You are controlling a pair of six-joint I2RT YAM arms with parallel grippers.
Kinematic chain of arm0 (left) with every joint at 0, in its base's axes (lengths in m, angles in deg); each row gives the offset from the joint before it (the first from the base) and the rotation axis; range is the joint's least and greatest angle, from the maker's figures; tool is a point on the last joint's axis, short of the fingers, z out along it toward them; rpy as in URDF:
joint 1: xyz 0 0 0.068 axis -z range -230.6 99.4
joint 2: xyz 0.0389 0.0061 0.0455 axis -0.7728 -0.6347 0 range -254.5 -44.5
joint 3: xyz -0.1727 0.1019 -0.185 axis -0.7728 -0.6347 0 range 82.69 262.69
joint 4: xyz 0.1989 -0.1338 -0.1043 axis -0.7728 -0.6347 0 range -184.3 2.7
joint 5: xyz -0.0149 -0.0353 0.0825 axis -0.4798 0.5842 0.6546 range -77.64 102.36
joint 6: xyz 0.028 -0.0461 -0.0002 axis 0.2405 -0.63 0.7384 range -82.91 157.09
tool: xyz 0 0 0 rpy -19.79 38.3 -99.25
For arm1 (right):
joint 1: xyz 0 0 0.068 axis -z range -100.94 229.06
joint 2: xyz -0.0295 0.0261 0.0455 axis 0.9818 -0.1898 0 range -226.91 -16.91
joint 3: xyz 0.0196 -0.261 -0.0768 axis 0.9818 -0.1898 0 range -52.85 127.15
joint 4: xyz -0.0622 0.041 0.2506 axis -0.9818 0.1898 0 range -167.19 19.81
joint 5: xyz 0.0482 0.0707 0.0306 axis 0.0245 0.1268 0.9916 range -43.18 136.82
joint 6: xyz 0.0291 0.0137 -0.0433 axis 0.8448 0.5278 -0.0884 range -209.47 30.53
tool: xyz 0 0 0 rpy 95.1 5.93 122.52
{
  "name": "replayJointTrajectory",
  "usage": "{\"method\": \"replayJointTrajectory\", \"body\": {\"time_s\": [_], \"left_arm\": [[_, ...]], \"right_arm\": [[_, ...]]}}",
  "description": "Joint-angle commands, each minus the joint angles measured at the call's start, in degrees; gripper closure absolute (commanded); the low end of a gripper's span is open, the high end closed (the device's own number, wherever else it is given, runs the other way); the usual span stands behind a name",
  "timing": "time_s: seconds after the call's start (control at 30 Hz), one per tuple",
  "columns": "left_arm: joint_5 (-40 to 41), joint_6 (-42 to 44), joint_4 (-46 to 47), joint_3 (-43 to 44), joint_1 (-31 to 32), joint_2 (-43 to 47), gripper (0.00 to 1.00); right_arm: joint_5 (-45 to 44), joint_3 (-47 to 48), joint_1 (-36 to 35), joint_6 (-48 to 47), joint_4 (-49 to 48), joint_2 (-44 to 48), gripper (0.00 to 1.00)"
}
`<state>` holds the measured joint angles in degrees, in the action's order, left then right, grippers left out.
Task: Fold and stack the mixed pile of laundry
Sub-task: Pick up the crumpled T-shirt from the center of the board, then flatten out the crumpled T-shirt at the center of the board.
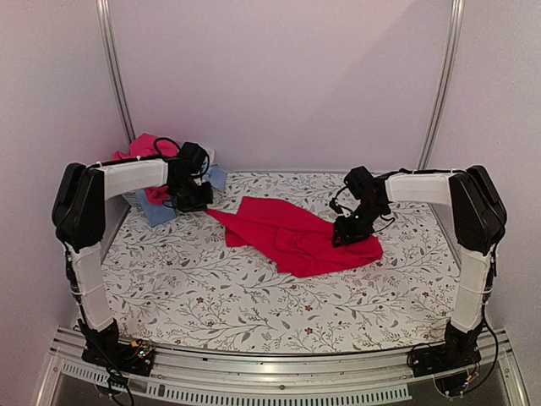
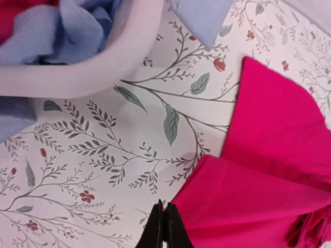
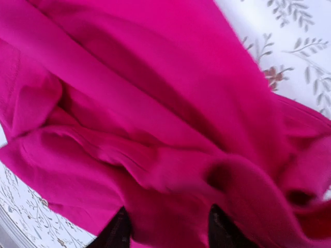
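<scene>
Red cloth (image 1: 292, 235): laid out loosely on the counter (image 1: 254, 304) between the two arms, creased and doubled over at its right end.
Handling: judged light, thin and limp. No shape would be kept once it is lifted, and layers are easily dragged along together.
Where to take hold: best taken at a corner or along a hem, at two places well apart, so that it can be drawn flat.
Left fingers (image 2: 155, 235): clenched tight together at the cloth's left corner, touching its edge. Whether any hem is pinched between them cannot be told.
Right fingers (image 3: 115, 236): parted and set astride a bunched fold at the cloth's right end. No firm grip is seen yet.
Basket (image 2: 103, 67): white, placed at the back-left of the counter, just beside the left wrist.
Basket contents: light blue pieces (image 2: 62, 31) are heaped inside, with a pink-red piece (image 1: 144, 150) piled behind them.
Outside the rim: light blue cloth reaches the counter at two places.
</scene>
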<state>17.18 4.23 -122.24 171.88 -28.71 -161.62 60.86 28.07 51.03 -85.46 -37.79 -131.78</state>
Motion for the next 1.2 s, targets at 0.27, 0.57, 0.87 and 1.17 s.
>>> {"method": "replayJointTrajectory", "body": {"time_s": [0.27, 0.57, 0.87, 1.17], "left_arm": [[0.1, -4.1, 0.3, -17.4, -2.0, 20.6, 1.00], [0.1, -5.5, 0.1, -19.7, -0.3, 22.8, 1.00], [0.1, -6.4, 0.0, -19.0, 0.0, 23.3, 1.00], [0.7, -6.3, -0.2, -19.1, 0.1, 23.1, 1.00]], "right_arm": [[3.7, -5.8, 8.3, 0.2, -0.8, 15.8, 1.00], [9.0, 11.6, -5.6, -5.8, -0.7, 5.1, 0.39], [4.0, 27.4, -13.4, -6.1, 4.7, -12.1, 0.26], [-10.3, 33.6, -15.9, -4.3, 8.0, -21.1, 0.37]]}}
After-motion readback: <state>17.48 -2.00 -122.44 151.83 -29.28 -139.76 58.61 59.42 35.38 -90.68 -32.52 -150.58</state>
